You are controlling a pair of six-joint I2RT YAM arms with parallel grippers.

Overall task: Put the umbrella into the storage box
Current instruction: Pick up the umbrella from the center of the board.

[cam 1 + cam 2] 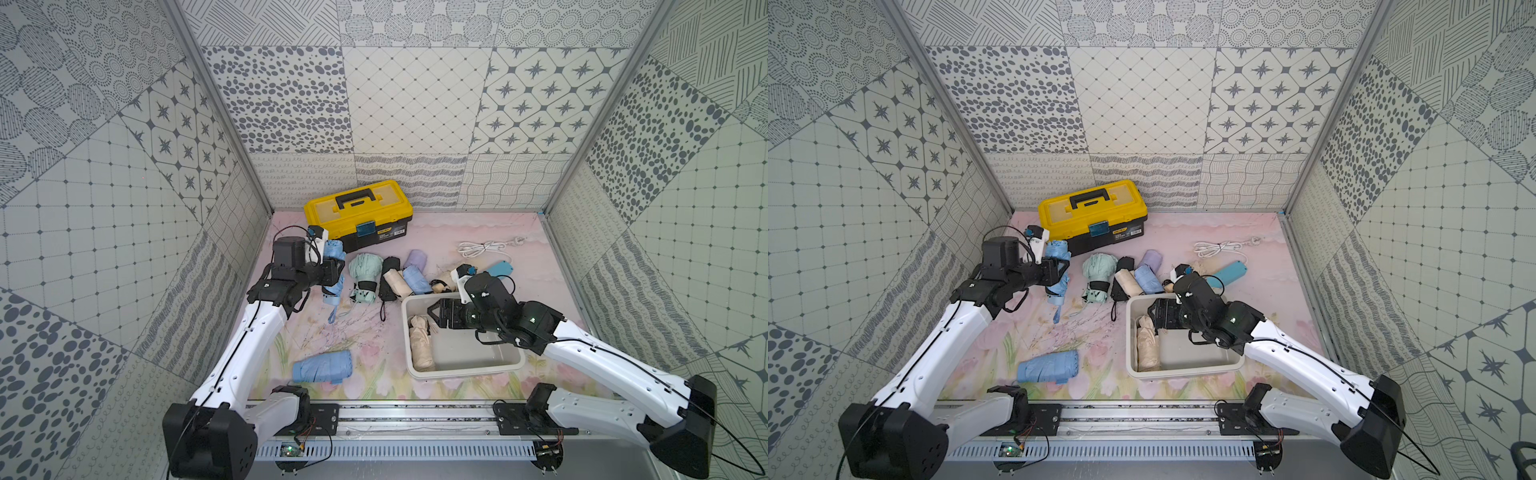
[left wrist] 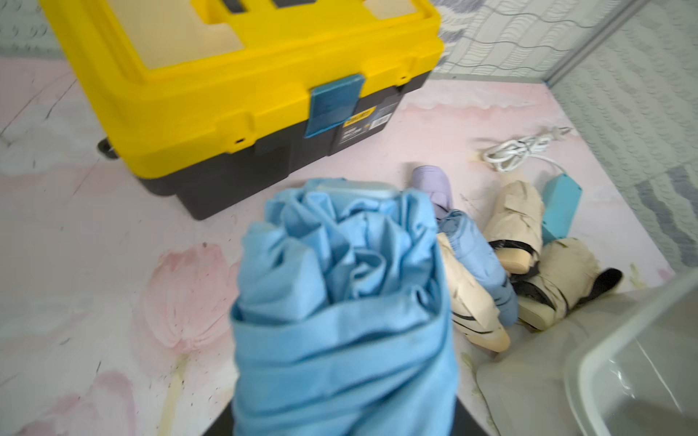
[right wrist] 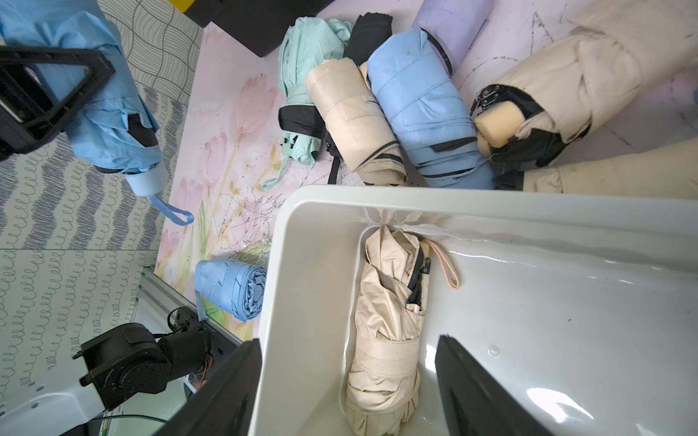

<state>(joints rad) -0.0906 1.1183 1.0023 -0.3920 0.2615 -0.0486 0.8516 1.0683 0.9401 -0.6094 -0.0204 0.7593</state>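
A folded light blue umbrella [image 1: 335, 254] hangs above the table in front of the toolbox, and my left gripper [image 1: 332, 269] is shut on its middle. In the left wrist view this umbrella [image 2: 340, 302] fills the foreground and hides the jaws. The storage box [image 1: 461, 371], a lidless white tub, stands at the front right. A beige umbrella [image 1: 420, 343] lies along its left wall. My right gripper [image 1: 432, 318] hovers open over the box; in the right wrist view its fingers [image 3: 464, 377] stand either side of the beige umbrella [image 3: 389, 321] without touching it.
A yellow-and-black toolbox [image 1: 357, 212] stands at the back. Between it and the box lie several folded umbrellas: mint [image 1: 363, 270], black [image 1: 390, 278], blue [image 1: 415, 279], lavender [image 1: 415, 257]. Another blue umbrella [image 1: 322, 366] lies near the front edge. A white cable [image 1: 484, 248] is at the back right.
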